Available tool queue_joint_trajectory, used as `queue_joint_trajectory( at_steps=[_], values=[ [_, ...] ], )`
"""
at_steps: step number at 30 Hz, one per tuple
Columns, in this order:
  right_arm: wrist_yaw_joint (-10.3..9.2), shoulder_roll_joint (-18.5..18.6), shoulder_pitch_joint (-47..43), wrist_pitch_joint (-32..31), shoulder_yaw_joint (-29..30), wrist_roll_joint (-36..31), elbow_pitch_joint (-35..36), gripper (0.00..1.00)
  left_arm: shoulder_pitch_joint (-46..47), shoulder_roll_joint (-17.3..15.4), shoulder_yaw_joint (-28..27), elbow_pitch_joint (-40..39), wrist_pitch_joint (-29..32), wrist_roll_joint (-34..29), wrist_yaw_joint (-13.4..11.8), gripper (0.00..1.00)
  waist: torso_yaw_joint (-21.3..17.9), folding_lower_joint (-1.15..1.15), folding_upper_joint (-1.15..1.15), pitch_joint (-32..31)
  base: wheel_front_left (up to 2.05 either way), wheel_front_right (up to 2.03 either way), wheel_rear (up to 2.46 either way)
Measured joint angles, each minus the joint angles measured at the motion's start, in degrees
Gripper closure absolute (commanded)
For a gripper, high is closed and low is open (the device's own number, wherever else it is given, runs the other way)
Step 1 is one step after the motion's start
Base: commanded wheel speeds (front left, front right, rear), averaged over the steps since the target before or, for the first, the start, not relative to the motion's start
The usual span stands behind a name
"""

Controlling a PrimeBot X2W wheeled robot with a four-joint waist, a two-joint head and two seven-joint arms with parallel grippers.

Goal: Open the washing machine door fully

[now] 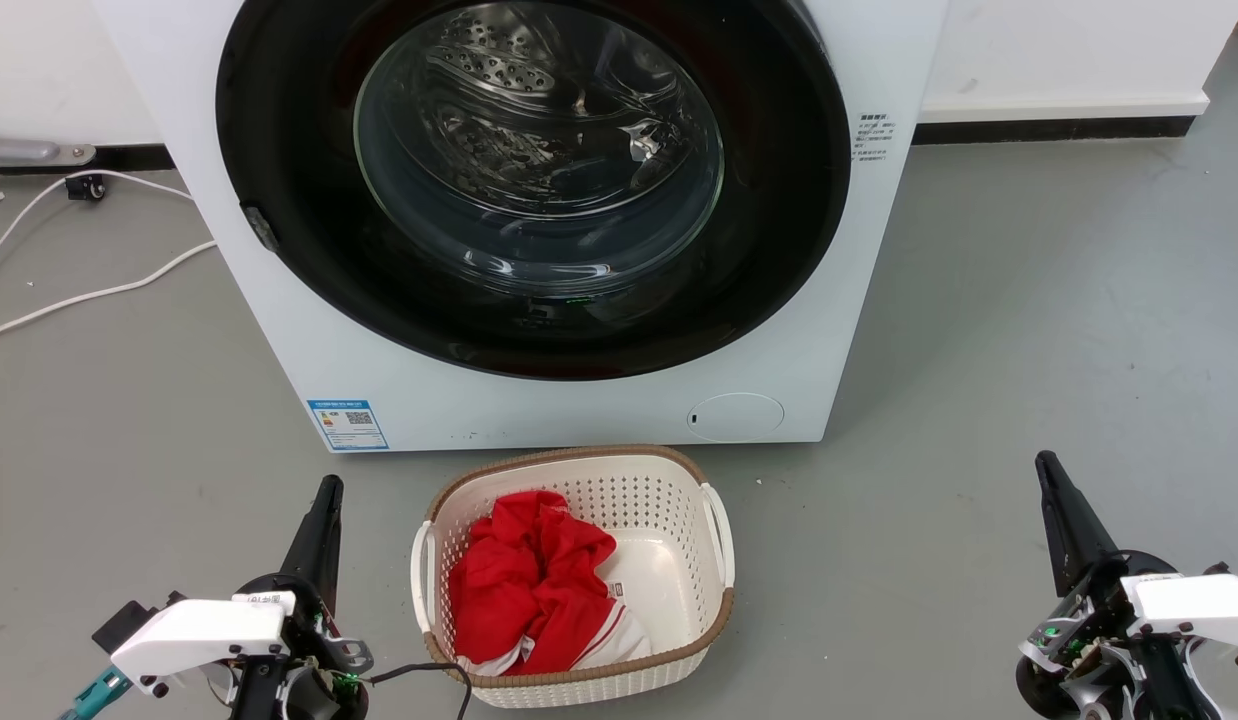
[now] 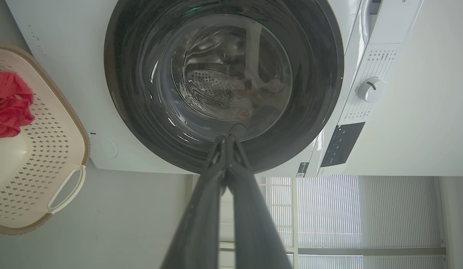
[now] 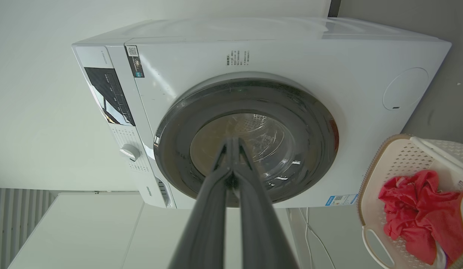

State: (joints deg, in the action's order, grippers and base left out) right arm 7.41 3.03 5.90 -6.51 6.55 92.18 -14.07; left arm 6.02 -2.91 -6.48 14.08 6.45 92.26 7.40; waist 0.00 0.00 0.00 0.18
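The washing machine door (image 1: 539, 190) is closed, lying flush against the front of the washing machine (image 1: 829, 330) at the far side of the scene.

Nearest the camera, the left gripper (image 1: 327, 495) sits at the lower left and the right gripper (image 1: 1047, 468) at the lower right. Each has its jaws pressed together on nothing, tips pointing toward the machine.

Between them, a white basket (image 1: 717, 520) holding a red cloth (image 1: 529, 580) stands on the grey floor (image 1: 1029, 300), its far rim just beside the machine's base. Bare floor lies open on both sides of the basket, more of it on the right. A white cable (image 1: 79, 295) trails across the floor on the left.

Beyond, the door is a glossy black disc nearly as wide as the machine. Through its clear bulging glass centre the perforated steel drum shows. A small dark tab (image 1: 261, 228) sits on the door's left edge. Below the door are a blue label (image 1: 347, 425) and a round cap (image 1: 736, 416).
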Motion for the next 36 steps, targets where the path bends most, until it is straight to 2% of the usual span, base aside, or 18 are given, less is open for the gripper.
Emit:
queue_joint_trajectory(
  at_steps=[36],
  values=[
    [0.0,0.0,0.0,0.0,0.0,0.0,0.0,1.0,0.0,0.0,0.0,0.0,0.0,0.0,0.0,1.0,0.0,0.0,0.0,0.0,0.0,0.0,0.0]
  ],
)
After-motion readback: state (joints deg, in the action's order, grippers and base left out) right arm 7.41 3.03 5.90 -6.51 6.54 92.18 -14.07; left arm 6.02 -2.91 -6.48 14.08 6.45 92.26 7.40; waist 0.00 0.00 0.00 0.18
